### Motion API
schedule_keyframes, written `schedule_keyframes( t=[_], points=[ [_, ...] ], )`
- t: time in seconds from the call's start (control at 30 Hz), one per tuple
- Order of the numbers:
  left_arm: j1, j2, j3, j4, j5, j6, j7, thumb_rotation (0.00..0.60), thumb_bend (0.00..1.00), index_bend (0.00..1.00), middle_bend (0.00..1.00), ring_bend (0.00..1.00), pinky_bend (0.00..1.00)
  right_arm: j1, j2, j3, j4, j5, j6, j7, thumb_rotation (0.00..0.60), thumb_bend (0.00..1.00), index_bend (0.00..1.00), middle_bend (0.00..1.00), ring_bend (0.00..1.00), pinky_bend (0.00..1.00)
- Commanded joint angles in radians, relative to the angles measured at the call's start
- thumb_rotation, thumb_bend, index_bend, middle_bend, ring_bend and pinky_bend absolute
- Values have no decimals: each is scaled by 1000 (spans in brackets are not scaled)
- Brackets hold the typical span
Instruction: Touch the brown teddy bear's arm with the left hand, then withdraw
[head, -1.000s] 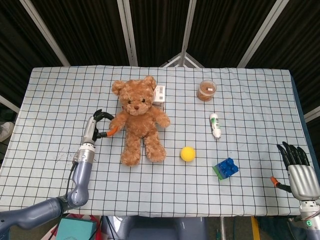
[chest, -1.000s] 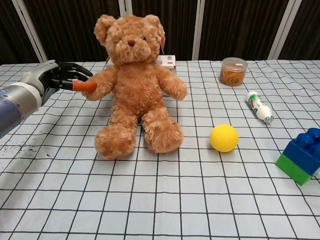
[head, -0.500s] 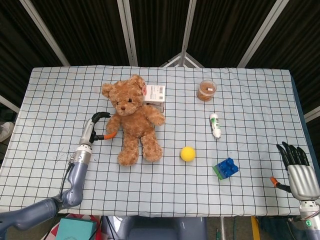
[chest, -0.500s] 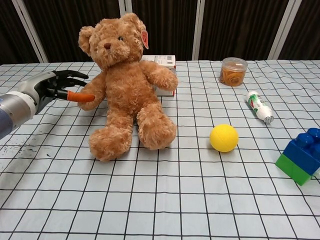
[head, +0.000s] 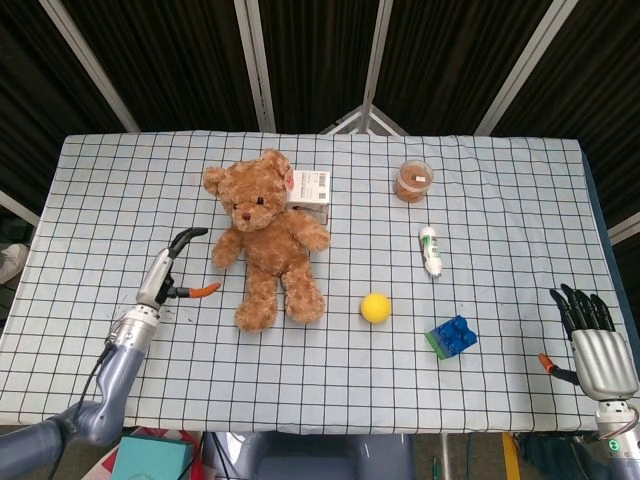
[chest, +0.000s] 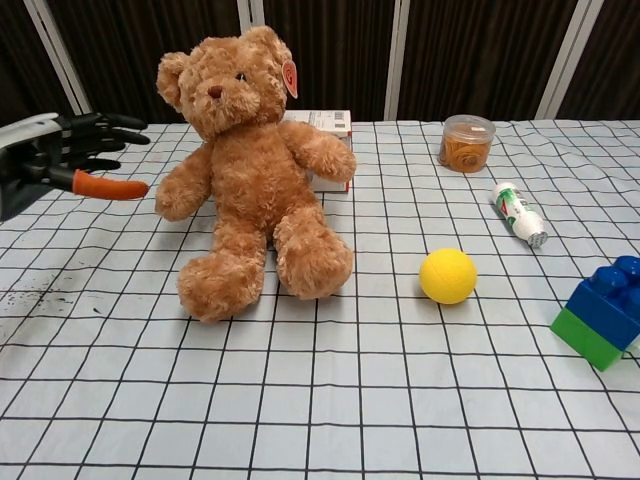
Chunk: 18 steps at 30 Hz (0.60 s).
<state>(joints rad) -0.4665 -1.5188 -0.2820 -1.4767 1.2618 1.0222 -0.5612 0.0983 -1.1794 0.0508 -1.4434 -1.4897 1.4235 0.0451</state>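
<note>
The brown teddy bear (head: 266, 235) (chest: 250, 170) sits upright on the checked tablecloth, turned slightly toward my left side. My left hand (head: 170, 270) (chest: 70, 155) hangs to the left of the bear, fingers spread and empty, its orange thumb tip pointing at the bear's arm (chest: 185, 190) with a clear gap between them. My right hand (head: 592, 335) is at the table's near right corner, fingers apart, holding nothing; only the head view shows it.
A white box (head: 313, 187) stands behind the bear's shoulder. A yellow ball (head: 375, 307), a blue-and-green block (head: 451, 337), a white tube (head: 430, 250) and a small clear jar (head: 412, 180) lie to the right on the table (head: 500, 200).
My left hand has drawn back to the left, away from the bear's arm that it was touching. The bear shifted left and turned a little earlier, then stayed put.
</note>
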Motion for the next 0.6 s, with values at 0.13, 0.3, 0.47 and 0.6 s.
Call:
schedule_keyframes(
  t=[0.13, 0.3, 0.47, 0.6],
  points=[
    [145, 220, 136, -171, 68, 168, 336, 600, 118, 207, 155, 21, 75, 0, 0, -3, -5, -12, 8, 1, 600, 208, 0, 17, 29, 0],
    [216, 240, 178, -161, 102, 318, 538, 600, 125, 207, 154, 20, 75, -3, 2, -6, -12, -23, 19, 0, 600, 209, 0, 17, 29, 0],
    [230, 220, 194, -36, 174, 376, 523, 600, 131, 207, 153, 20, 75, 0, 3, -7, -15, -26, 16, -5, 600, 209, 0, 17, 29, 0],
    [232, 210, 198, 20, 199, 401, 562, 600, 132, 208, 153, 21, 75, 0, -1, -7, -13, -25, 14, -10, 600, 208, 0, 17, 29, 0]
  ],
)
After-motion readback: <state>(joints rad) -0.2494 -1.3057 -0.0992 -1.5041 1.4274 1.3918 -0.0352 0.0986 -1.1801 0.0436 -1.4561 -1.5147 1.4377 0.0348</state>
